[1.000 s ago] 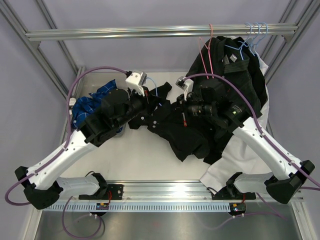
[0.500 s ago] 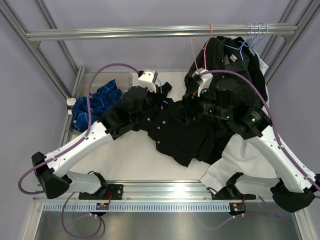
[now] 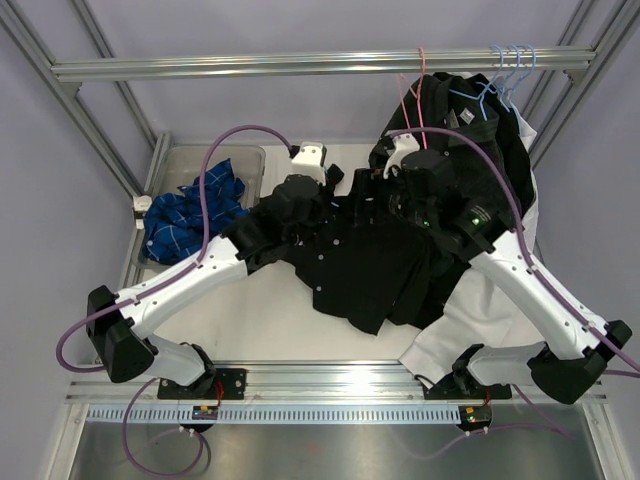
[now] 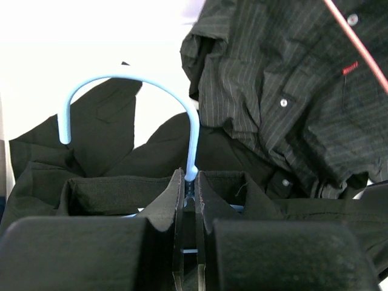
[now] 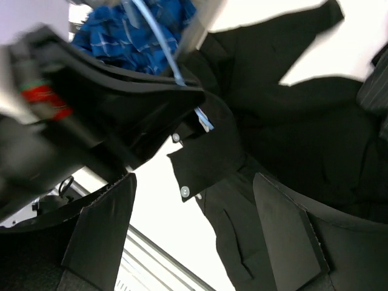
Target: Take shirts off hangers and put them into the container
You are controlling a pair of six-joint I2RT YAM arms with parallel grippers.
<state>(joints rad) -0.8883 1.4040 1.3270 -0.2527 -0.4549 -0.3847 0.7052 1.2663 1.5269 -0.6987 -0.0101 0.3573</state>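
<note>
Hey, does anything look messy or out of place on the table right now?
Yes. A black shirt lies rumpled across the table rather than in the container, with its light blue hanger in the collar, pinched by the left fingers. The blue plaid shirt sits bunched in the container.

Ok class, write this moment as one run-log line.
left gripper: shut on light blue hanger | right gripper: open over black shirt | blue plaid shirt: in container
</note>
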